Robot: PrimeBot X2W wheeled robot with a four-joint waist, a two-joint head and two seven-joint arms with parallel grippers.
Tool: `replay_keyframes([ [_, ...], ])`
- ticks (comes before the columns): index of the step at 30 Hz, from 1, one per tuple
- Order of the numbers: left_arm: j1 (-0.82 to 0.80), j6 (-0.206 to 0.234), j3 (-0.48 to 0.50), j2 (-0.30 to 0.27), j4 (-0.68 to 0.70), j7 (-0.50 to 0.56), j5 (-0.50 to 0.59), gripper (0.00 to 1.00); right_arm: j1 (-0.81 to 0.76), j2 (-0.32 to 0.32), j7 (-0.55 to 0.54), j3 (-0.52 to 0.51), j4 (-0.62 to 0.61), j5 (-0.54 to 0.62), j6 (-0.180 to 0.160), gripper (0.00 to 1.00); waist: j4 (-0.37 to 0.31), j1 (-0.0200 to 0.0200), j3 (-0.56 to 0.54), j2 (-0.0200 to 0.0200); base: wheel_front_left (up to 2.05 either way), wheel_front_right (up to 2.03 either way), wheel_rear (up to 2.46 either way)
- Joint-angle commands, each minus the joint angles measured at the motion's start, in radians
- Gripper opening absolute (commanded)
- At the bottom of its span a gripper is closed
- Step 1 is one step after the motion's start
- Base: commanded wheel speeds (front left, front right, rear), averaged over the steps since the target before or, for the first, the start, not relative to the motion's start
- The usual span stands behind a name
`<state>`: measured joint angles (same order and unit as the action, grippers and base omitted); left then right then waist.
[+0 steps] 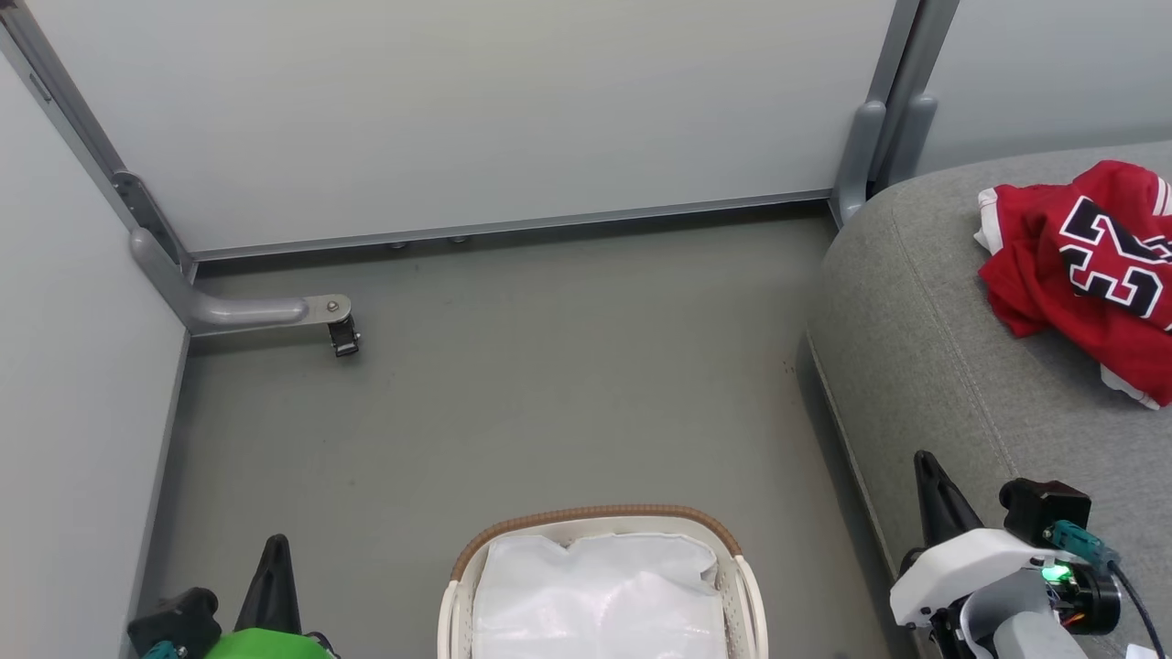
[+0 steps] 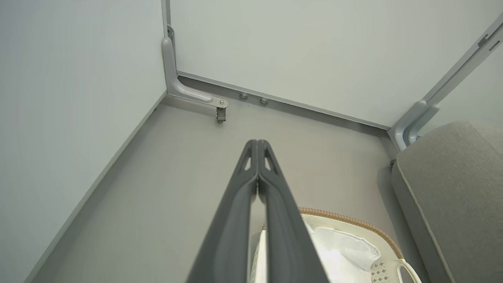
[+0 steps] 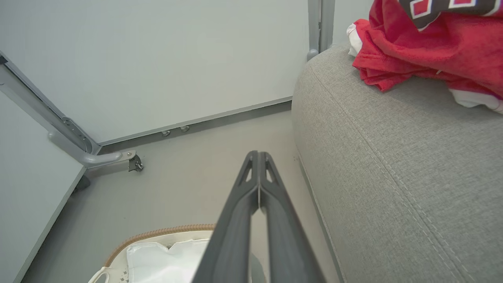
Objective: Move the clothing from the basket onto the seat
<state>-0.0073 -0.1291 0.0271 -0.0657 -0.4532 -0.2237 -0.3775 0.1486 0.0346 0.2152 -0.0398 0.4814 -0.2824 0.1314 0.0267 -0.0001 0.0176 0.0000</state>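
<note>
Lying crumpled on the grey seat (image 1: 916, 366), the red clothing (image 1: 1053, 293) is well apart from the basket (image 1: 595, 514), which holds a white liner (image 1: 595, 595). Left gripper (image 2: 257, 145) and right gripper (image 3: 258, 155) are clenched, empty.

This looks like a test room made up to look like part of a home. A washing basket (image 1: 600, 522) with a white liner (image 1: 595, 595) stands on a bare grey floor (image 1: 513, 384). Behind the basket and to its left are plain pale wall panels (image 1: 458, 110) in grey metal frames. Behind the basket to the left, one frame has a metal foot (image 1: 247, 313) with a small black wheel (image 1: 344, 337), like a screen, not a house wall. Right of the basket is a big grey sofa seat (image 1: 916, 366) with red clothing (image 1: 1080, 265) on it.
</note>
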Motion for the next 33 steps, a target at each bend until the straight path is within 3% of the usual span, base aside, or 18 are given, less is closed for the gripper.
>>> replay_keyframes([
  [1, -0.019, 0.0, 0.007, -0.002, 0.024, 0.009, -0.045, 0.0, 0.011, 0.006, -0.008, -0.005, -0.026, -0.049, 0.0, 0.0, 0.0, 0.0001, 0.0, 0.0, 0.0, 0.0, 0.0],
  [33, -0.055, -0.001, 0.037, 0.004, 0.1, 0.135, -0.51, 0.0, -0.012, 0.011, -0.13, -0.029, -0.115, -0.551, 0.0, 0.0, -0.008, 0.0001, -0.004, 0.0, 0.0, 0.0, 0.0],
])
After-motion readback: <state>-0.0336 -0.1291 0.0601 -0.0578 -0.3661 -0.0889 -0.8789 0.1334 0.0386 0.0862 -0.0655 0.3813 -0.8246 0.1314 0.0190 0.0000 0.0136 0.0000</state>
